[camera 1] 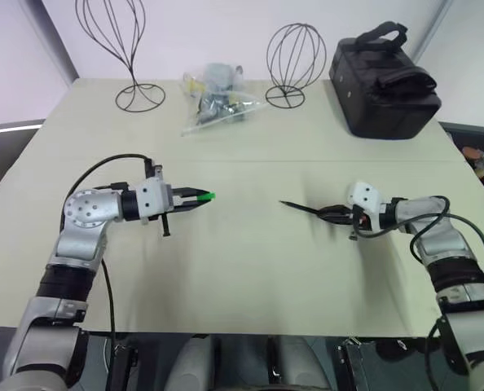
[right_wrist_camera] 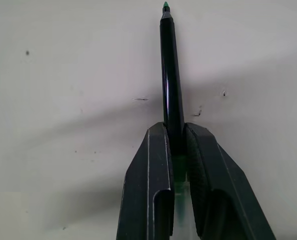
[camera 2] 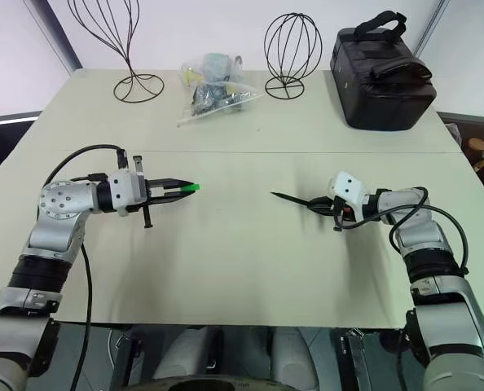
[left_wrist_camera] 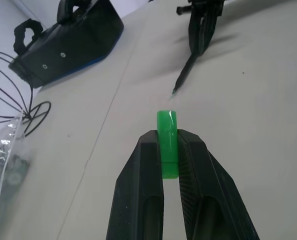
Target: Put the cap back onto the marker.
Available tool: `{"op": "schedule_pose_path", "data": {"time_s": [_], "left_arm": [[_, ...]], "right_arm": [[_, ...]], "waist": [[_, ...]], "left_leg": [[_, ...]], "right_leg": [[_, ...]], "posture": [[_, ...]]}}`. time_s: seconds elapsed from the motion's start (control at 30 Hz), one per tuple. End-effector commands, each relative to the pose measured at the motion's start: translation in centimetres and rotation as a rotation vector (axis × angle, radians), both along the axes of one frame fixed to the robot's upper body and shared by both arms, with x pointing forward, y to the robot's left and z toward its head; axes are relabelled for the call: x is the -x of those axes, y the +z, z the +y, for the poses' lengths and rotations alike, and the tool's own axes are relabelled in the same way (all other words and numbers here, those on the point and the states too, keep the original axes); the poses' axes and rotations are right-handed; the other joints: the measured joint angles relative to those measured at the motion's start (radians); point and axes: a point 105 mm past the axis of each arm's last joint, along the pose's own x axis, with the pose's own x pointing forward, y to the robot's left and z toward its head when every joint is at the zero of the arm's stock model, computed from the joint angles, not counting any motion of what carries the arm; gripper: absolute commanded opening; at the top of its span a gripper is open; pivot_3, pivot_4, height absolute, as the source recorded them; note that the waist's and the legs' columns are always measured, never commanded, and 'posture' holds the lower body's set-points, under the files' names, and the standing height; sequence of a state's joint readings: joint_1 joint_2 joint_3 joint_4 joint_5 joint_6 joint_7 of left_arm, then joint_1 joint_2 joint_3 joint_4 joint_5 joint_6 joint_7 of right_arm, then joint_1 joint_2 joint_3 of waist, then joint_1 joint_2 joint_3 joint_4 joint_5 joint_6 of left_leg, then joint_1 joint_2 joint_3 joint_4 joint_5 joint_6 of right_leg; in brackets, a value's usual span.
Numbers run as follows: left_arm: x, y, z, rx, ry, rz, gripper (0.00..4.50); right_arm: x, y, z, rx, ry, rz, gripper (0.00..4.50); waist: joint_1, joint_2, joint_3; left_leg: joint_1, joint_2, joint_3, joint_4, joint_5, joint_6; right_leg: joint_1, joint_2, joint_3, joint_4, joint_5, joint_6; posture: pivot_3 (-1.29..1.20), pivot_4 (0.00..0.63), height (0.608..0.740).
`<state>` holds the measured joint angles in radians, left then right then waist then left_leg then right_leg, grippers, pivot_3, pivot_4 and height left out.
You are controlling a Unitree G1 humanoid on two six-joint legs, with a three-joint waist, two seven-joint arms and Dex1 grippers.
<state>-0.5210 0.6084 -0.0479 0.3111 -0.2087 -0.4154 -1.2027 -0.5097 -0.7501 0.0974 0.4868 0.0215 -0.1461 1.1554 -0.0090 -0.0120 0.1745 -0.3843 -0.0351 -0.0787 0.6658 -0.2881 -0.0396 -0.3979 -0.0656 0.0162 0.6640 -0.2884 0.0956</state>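
The cap, a small bright green cylinder, is pinched between the two black fingers of my left gripper, which is shut on it and points right over the table's left half. The marker, a thin black stick with a green tip, sticks out from my right gripper, shut on its rear part. In the head views the marker points left toward the cap, with a wide gap of table between them. The left wrist view shows the marker's tip beyond the cap.
At the back of the cream table stand two wire forms, a clear bag of small parts and a black case. A seam runs across the table behind both grippers.
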Motion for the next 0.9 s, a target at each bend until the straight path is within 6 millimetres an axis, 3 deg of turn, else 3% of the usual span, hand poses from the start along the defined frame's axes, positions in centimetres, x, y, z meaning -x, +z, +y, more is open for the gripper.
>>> {"op": "schedule_pose_path", "data": {"time_s": [0.03, 0.3, 0.43, 0.63, 0.9], "left_arm": [[-0.3, 0.6, -0.4, 0.006, -0.041, -0.057, 0.00], [-0.7, -1.2, -1.9, -0.071, -0.215, -0.205, 0.00], [-1.2, -1.4, -2.7, -0.074, -0.241, -0.226, 0.00], [-1.8, -1.3, -3.7, -0.071, -0.255, -0.240, 0.00], [-2.8, 0.0, -4.4, -0.029, -0.195, -0.310, 0.00]], "right_arm": [[0.6, 2.4, 0.8, 0.056, 0.050, -0.119, 0.02], [2.0, 6.5, 3.3, 0.138, 0.104, -0.310, 0.02], [2.2, 7.5, 4.2, 0.168, 0.106, -0.377, 0.02], [2.2, 7.8, 4.3, 0.270, 0.102, -0.447, 0.02], [2.6, 7.9, 4.9, 0.259, 0.080, -0.457, 0.02]], "waist": [[-0.002, 0.000, 0.000], [-0.005, 0.000, 0.000], [-0.003, 0.000, 0.000], [-0.003, 0.000, 0.000], [-0.006, 0.000, 0.000]], "left_leg": [[-0.001, 0.000, 0.000, 0.000, 0.000, 0.000], [-0.002, -0.001, 0.001, 0.000, 0.000, 0.000], [-0.004, -0.001, 0.001, 0.000, 0.000, 0.000], [-0.006, -0.002, 0.001, 0.001, 0.000, 0.000], [-0.006, -0.002, 0.001, 0.001, 0.000, 0.000]], "right_leg": [[-0.001, 0.000, 0.000, 0.000, 0.000, 0.000], [-0.002, 0.001, 0.000, 0.000, 0.000, 0.000], [-0.004, 0.001, -0.001, 0.000, 0.000, 0.000], [-0.006, 0.001, -0.001, 0.000, 0.000, 0.000], [-0.006, 0.002, -0.001, 0.000, 0.000, 0.000]], "posture": [[0.00, 0.150, 0.740], [0.00, 0.150, 0.740], [0.00, 0.150, 0.740], [0.00, 0.150, 0.740], [0.00, 0.150, 0.740]]}}
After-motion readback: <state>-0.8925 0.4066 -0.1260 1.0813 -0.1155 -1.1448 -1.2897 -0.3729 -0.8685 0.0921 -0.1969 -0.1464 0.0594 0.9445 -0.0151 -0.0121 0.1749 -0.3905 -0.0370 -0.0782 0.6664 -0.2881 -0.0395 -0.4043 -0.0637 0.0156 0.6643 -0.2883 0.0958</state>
